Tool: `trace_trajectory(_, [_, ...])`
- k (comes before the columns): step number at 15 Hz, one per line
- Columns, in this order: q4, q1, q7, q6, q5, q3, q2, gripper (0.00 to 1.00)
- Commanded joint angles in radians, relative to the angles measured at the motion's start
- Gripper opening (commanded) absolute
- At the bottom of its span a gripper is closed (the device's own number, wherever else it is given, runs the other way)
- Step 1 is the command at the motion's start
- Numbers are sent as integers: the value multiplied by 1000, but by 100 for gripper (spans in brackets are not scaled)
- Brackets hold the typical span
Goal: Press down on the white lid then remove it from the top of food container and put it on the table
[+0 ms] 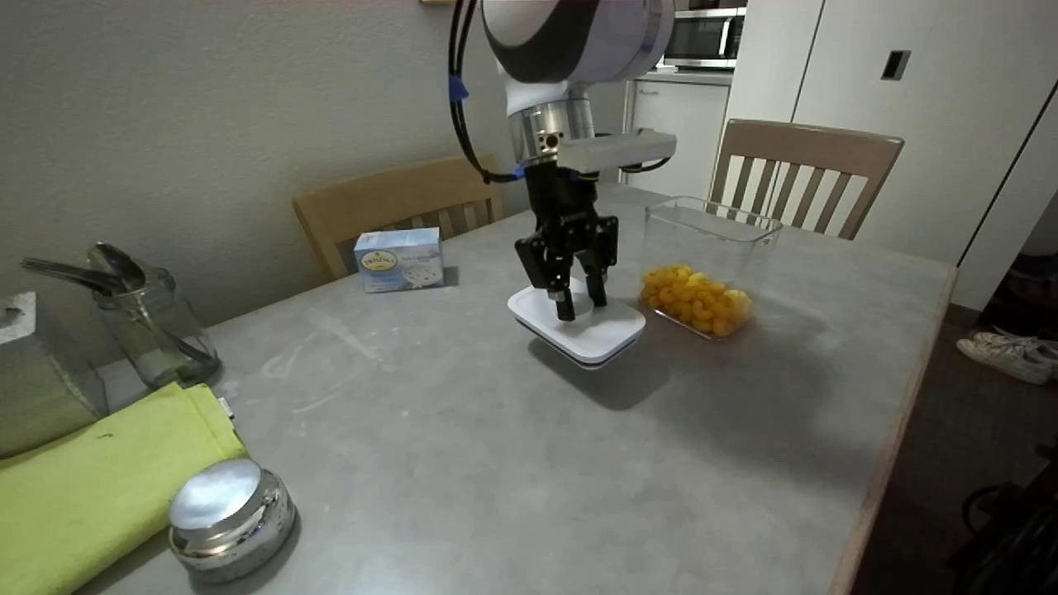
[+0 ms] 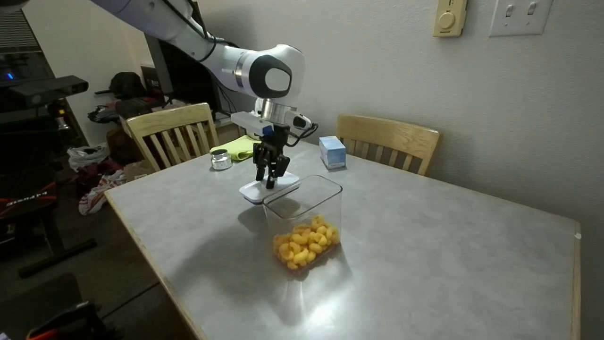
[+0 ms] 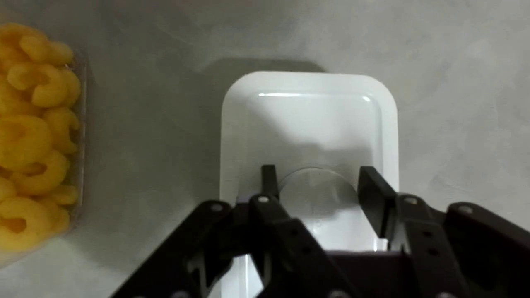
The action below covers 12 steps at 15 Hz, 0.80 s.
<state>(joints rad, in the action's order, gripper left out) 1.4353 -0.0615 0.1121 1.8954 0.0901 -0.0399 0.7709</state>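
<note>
— What has the gripper (image 1: 581,304) got?

— The white lid (image 1: 591,336), pinched by its raised centre button (image 3: 318,198), fingers (image 3: 270,180) at either side. It hangs above the grey table (image 1: 463,463), shadow below.

— Why there?

— Probably because the flat lid offers nothing else so easy to grasp, and a central hold should keep it steady.

— And the food container (image 1: 707,252)?

— Upright, open, standing on the table just right of the lid in an exterior view, yellow-orange pieces (image 1: 697,302) inside. The wrist view shows bare tabletop between its base and the lid, so I'd judge removal done, setting-down to come.

— Any room?

— A broad stretch of grey on the near side. The blue-and-white box (image 1: 400,260) stands far and left, a silver-topped jar (image 1: 228,504) near and left, both apart from the lid. The table's right edge runs beyond the container, whose rim is the edge I'd mind: a drift right could clip it.
</note>
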Motion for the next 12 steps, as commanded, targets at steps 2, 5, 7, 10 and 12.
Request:
trace_trajectory(2, [153,15,18,100,42,-1,-62,27])
trace_trajectory(5, [219,16,16,155,62,-4,-73,27])
trace_trajectory(7, [253,17,11,191,72,-5,-76,27])
trace_trajectory(10, [293,16,3,216,70,-3,-104,77])
trace_trajectory(12, [324,16,0,232,68,-3,-128,84])
